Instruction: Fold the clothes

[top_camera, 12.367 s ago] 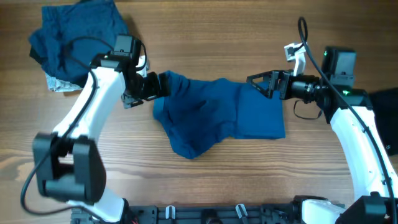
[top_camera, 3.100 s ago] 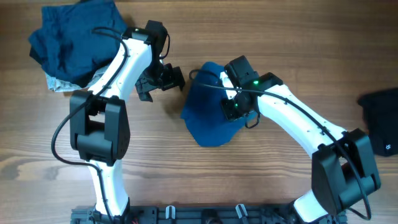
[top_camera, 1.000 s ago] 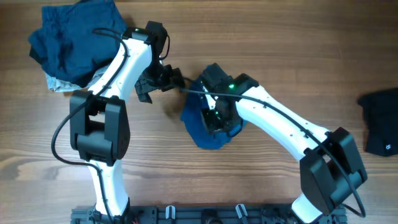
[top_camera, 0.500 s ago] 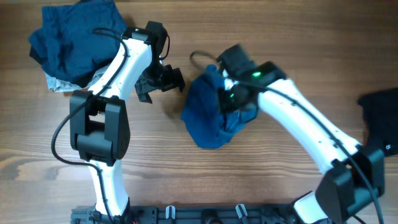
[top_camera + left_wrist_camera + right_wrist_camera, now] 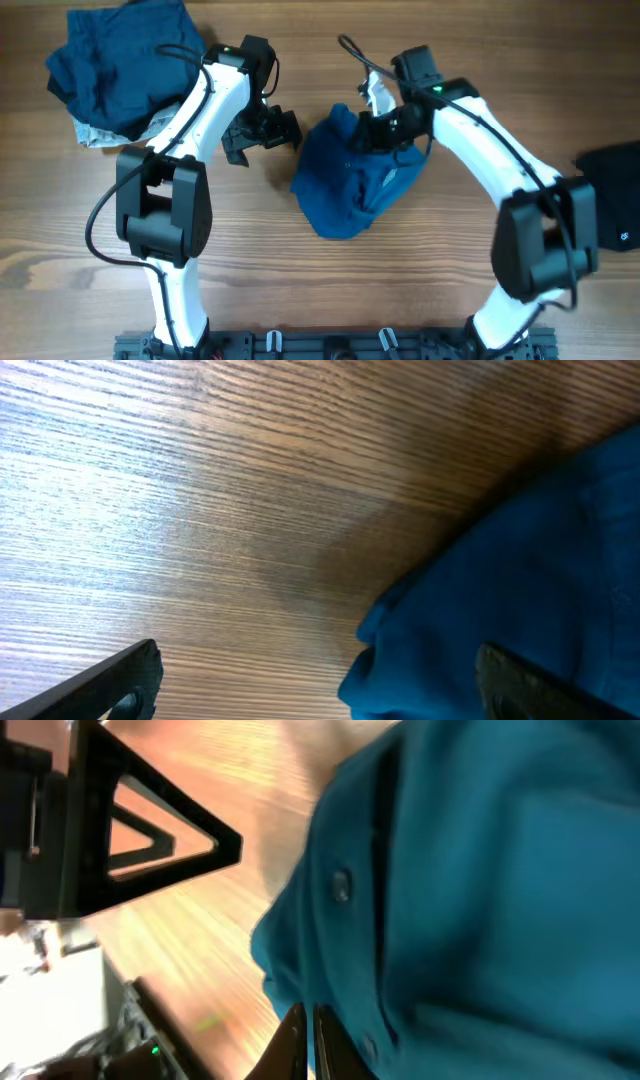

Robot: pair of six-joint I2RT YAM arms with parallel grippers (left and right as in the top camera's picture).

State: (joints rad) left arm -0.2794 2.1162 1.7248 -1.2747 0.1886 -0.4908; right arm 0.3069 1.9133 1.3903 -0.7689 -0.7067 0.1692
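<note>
A blue buttoned garment [image 5: 350, 185] lies bunched in the middle of the table. My right gripper [image 5: 375, 125] is at its upper edge, and its jaws are shut on nothing, above that cloth. In the right wrist view the garment [image 5: 480, 870] fills the frame beside the closed gripper [image 5: 305, 1020]. My left gripper [image 5: 262, 138] hovers open just left of the garment, holding nothing. The left wrist view shows its fingers [image 5: 110, 680] spread wide over the wood, with the garment's edge [image 5: 530, 580] reaching in between them from the right.
A pile of dark blue clothes [image 5: 120, 60] sits at the back left corner. A black garment [image 5: 610, 195] lies at the right edge. The open left gripper's black frame [image 5: 130, 830] shows close by in the right wrist view.
My right arm has swung from the garment's right end in to its upper edge, and the cloth has gone from spread out to bunched up. The left arm has shifted a little to the right, open.
</note>
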